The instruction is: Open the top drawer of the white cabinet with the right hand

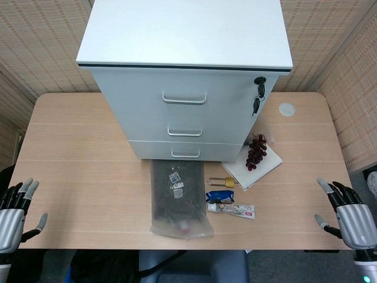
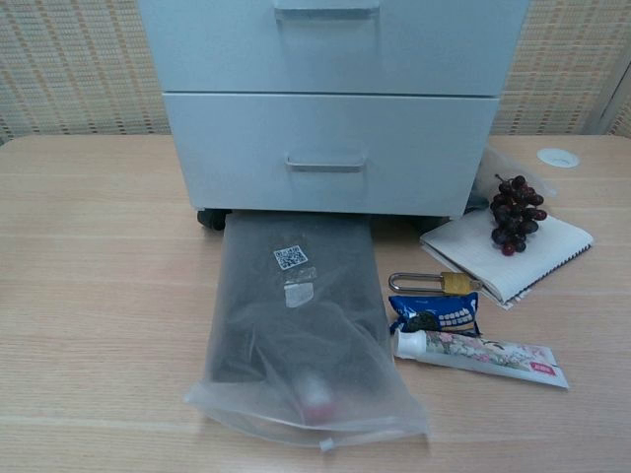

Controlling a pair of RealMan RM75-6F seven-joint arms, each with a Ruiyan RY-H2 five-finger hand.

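Right hand [image 1: 349,213]: near right table [image 1: 76,177] edge, fingers spread, holding nothing. Left hand [image 1: 15,211]: near left edge, likewise spread and empty. Cabinet [image 1: 185,76]: far centre of table, three drawers, all closed; top drawer [image 1: 184,95] with handle [image 1: 184,99]; keys [image 1: 258,94] at its right. Before it: bag [image 1: 178,197], padlock [image 1: 222,182], tube [image 1: 231,209], grapes [image 1: 257,151] on notebook [image 1: 252,167].

We've got a table [image 1: 76,153] in pale wood-grain laminate, smooth and matt. The white cabinet [image 1: 188,112] looks like painted sheet metal with a satin finish, and its top drawer [image 1: 177,97] has a slim metal handle. In front lies a frosted plastic bag [image 2: 296,335], slightly glossy, with dark cloth inside. The padlock [image 2: 439,284] is brassy metal with a shiny shackle. The tube [image 2: 483,353] is glossy plastic, and the notepad [image 2: 503,251] is matt paper.
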